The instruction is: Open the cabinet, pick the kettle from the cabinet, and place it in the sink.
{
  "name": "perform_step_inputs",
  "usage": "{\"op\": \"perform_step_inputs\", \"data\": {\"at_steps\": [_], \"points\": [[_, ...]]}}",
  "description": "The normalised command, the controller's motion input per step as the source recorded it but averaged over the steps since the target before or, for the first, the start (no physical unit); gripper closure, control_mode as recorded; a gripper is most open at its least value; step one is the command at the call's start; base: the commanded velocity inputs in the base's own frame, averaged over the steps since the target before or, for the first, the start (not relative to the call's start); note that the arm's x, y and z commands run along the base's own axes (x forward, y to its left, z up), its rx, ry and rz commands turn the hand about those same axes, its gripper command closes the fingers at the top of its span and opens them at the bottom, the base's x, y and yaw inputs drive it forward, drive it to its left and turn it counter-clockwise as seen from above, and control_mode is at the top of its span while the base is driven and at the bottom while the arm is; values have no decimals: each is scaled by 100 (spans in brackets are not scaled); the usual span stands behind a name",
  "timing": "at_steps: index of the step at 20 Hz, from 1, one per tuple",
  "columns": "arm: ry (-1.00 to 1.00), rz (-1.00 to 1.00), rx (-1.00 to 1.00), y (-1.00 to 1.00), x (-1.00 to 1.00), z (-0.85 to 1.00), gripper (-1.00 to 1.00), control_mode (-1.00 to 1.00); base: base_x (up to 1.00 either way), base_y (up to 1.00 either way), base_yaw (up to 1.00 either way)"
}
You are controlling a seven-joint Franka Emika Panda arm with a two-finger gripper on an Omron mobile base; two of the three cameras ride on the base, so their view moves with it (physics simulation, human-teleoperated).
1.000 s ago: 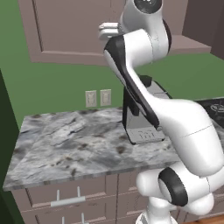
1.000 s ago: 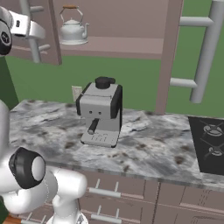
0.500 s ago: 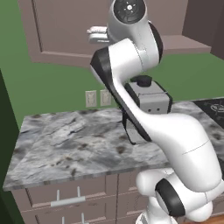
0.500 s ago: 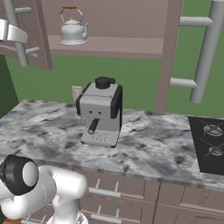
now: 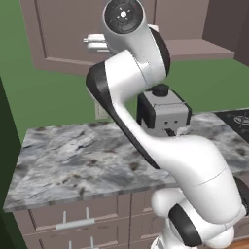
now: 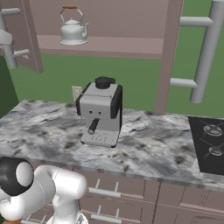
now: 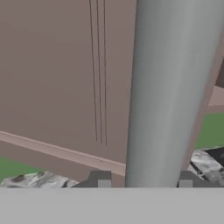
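Two doors swung open: cabinet [image 6: 105, 26] step near done | gripper [image 7: 144, 186] straddles silver handle [image 7: 168, 87], grip state unclear | kettle [image 6: 73, 27] on shelf, 11 o'clock of coffee machine [image 6: 101, 113] | next: clear handle, reach kettle

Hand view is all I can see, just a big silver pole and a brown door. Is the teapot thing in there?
Observer: Yes. A small silver kettle with a wooden handle stands on the open cabinet's shelf.
Operator: What's the pole?
Observer: It's the handle of the left cabinet door, standing between the fingertips of the gripper.
Operator: What's under the kettle?
Observer: A grey and black coffee machine on the marble counter, with a black stove top to its right.
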Motion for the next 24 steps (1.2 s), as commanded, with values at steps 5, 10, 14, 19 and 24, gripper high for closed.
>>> {"op": "perform_step_inputs", "data": {"at_steps": [5,10,14,19,24], "points": [[-11,-3,-1,74,0,-19,100,-100,0,0,0],[-11,0,0,75,0,-18,100,-100,0,0,0],[-5,0,0,75,-1,-18,100,-100,0,0,0],[-3,0,0,75,0,-17,100,-100,0,0,0],[3,0,7,50,-6,-29,-100,-100,0,0,0]]}}
